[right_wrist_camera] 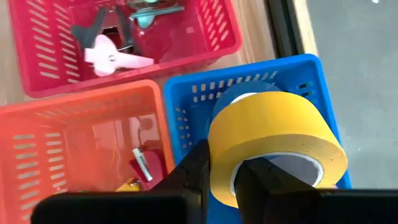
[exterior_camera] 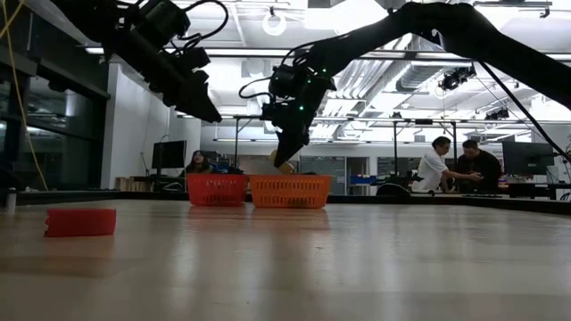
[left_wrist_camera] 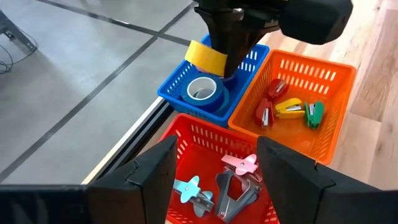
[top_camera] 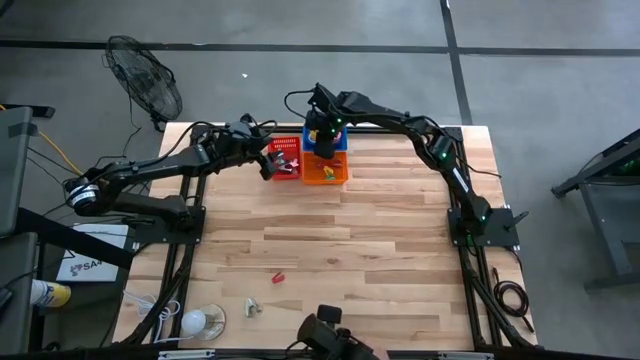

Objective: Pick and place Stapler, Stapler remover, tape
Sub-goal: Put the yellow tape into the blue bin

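My right gripper (right_wrist_camera: pixel 221 171) pinches a glossy yellow tape roll (right_wrist_camera: pixel 277 146) above the slotted blue plastic basket (right_wrist_camera: pixel 305 81); my left gripper (left_wrist_camera: pixel 214 165) hovers open over the red basket (left_wrist_camera: pixel 193 140), on a planked wooden table (top_camera: pixel 350 250)

Arms: two, black, jointed, with boxy housings.
Cables: black loops beside the wrists.
Lights: small green dots on the right arm.
Left gripper (left_wrist_camera: pixel 214 177) fingers (left_wrist_camera: pixel 152 171): flat, black, angular.
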`<action>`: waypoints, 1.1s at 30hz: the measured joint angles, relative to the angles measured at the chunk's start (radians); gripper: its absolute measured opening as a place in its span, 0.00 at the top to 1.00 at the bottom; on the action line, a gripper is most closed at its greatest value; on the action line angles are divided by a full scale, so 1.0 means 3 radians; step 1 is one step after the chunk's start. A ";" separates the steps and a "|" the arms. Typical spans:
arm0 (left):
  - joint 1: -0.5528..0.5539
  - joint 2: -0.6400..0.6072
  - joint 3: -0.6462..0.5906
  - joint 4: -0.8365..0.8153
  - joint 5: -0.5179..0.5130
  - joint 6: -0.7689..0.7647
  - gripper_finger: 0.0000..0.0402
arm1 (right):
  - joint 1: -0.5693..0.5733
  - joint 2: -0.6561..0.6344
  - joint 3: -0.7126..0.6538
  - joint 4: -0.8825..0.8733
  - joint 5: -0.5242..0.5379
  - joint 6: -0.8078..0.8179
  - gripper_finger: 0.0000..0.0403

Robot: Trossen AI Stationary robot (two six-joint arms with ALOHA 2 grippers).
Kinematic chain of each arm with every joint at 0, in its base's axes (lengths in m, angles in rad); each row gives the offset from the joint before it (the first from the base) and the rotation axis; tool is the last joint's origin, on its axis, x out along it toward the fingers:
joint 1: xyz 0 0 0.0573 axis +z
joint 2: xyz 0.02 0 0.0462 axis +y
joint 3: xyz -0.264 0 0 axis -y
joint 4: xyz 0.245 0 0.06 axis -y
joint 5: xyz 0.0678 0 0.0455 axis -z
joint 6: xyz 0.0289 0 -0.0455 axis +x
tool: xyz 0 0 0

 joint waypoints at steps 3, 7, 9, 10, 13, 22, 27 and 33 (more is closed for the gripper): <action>0.0000 0.0000 0.0000 -0.0017 0.0000 0.0000 0.46 | 0.0004 0.0000 0.0000 -0.0037 -0.0038 -0.0007 0.90; -0.0001 0.0000 0.0000 -0.0053 -0.0002 0.0014 0.46 | 0.0010 0.0001 0.0000 -0.0024 -0.0039 0.0009 0.89; 0.0000 0.0000 0.0000 -0.0066 -0.0003 0.0013 0.46 | 0.0010 0.0005 0.0000 -0.0016 -0.0039 0.0014 0.89; 0.0000 0.0000 0.0000 -0.0076 -0.0003 0.0013 0.46 | 0.0010 0.0005 0.0000 -0.0015 -0.0039 0.0013 0.89; 0.0000 0.0000 0.0000 -0.0075 -0.0004 0.0013 0.46 | 0.0010 0.0005 0.0000 -0.0035 0.0006 0.0016 0.89; 0.0000 0.0000 0.0000 -0.0075 -0.0001 0.0013 0.46 | 0.0010 0.0009 0.0000 -0.0118 0.0098 0.0024 0.81; 0.0000 0.0000 0.0000 -0.0076 0.0001 0.0013 0.46 | 0.0010 0.0009 0.0000 -0.0109 0.0098 0.0021 0.75; -0.0001 0.0000 0.0000 -0.0078 0.0013 0.0013 0.46 | 0.0010 0.0009 0.0000 -0.0103 0.0181 0.0015 0.68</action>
